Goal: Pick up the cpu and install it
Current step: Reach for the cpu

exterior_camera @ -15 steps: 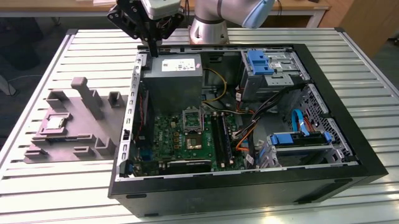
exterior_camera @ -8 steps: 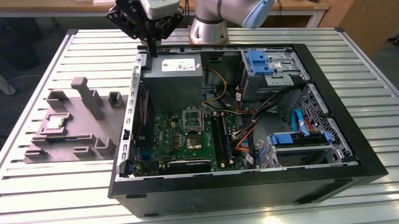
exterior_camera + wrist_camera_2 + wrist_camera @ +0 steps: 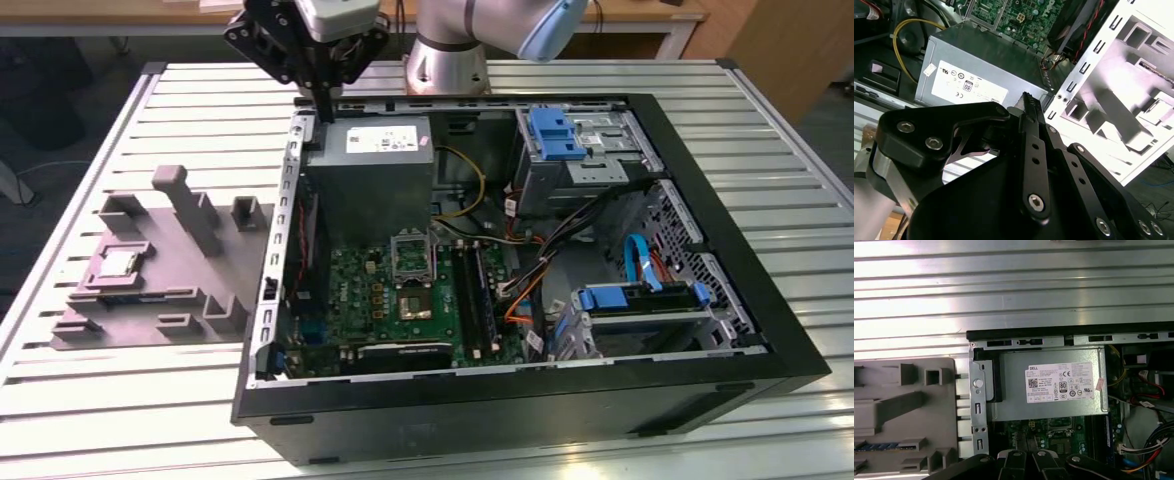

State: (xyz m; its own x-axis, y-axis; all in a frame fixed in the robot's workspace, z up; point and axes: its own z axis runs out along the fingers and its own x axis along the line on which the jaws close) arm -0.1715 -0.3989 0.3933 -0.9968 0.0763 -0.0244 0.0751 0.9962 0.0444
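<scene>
The gripper [image 3: 324, 112] hangs with its fingers pointing down over the far corner of the case [image 3: 534, 400], at about 11 o'clock on the case in the exterior view. Its black fingers [image 3: 1030, 125] are clenched tip to tip with nothing between them, as the second wrist view [image 3: 1027, 97] shows. Directly below the tips lie the case rim and the edge of the grey power supply [image 3: 371, 165], whose white label faces up in both wrist views [image 3: 961, 82] [image 3: 1060, 382]. A yellow cable [image 3: 467, 175] loops at 3 o'clock from the supply. The green board [image 3: 387, 300] spreads at 6 o'clock from the supply. On it sits the black socket [image 3: 411, 255], at about 5 o'clock from the gripper, and its open metal frame stands just behind it. Blue latches [image 3: 554, 133] mark the drive bays at 3 o'clock across the case. The cpu [image 3: 118, 263], pale and square, lies flat in a recess of the grey tray [image 3: 147, 300], outside the case and well apart from the gripper, between 7 and 8 o'clock from it. The tray rests on the slatted table [image 3: 160, 400] at 9 o'clock from the case, just beside its wall. The arm [image 3: 447, 60] rises at 12 o'clock behind the case.
</scene>
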